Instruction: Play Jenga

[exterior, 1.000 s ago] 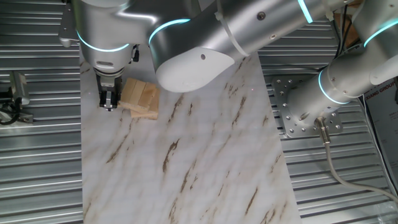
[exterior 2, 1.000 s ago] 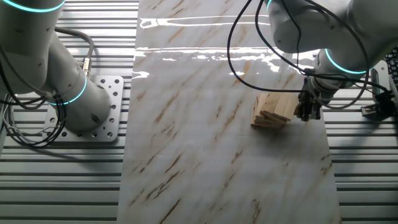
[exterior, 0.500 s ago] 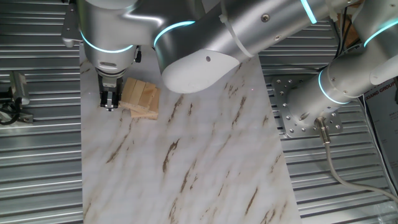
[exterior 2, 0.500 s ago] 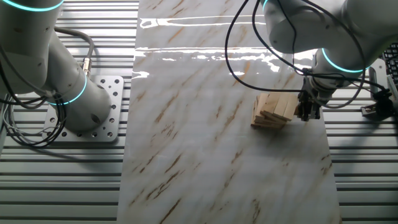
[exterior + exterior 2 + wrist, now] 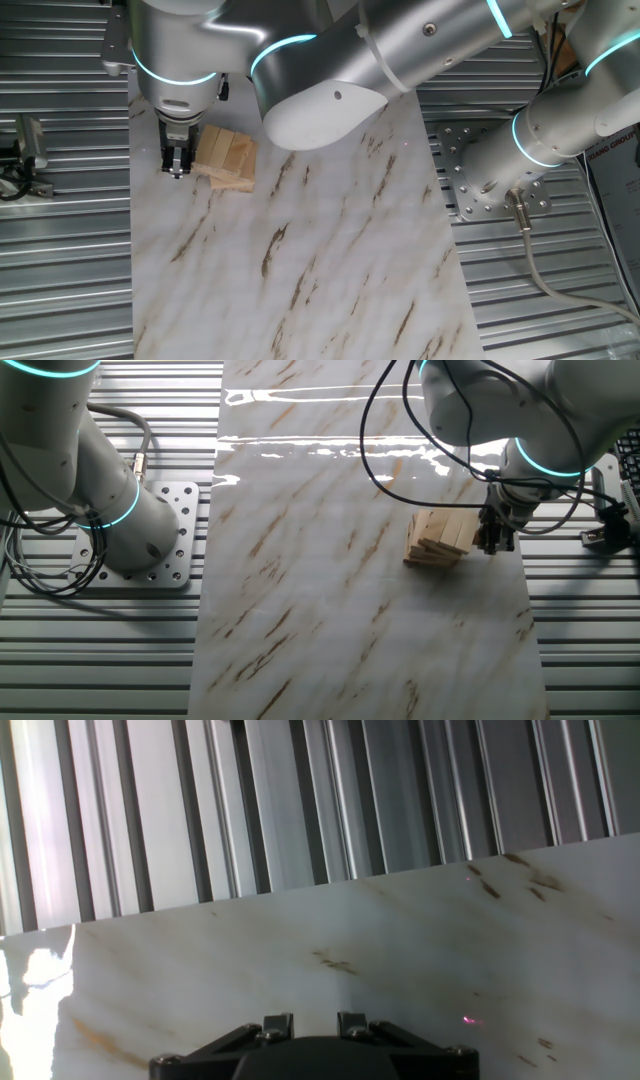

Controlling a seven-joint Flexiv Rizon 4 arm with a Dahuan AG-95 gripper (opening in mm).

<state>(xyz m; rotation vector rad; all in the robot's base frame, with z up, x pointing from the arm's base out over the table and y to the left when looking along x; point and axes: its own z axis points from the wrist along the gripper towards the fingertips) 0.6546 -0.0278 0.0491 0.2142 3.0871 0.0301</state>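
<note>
My claw (image 5: 176, 166) points straight down at the marble table (image 5: 300, 260), its fingers (image 5: 493, 540) drawn narrow with nothing between them. Just beside it sits the Jenga (image 5: 226, 157) stack, upright, its top blocks' long axes running alongside my claw.

My table (image 5: 330, 270) is a marble-look slab with brown veins, running 12 to 6 over ribbed metal decking (image 5: 60, 280). Glare strip (image 5: 300, 445) at 12 in the other fixed view. Perforated mount plate (image 5: 175, 535) at 9.
</note>
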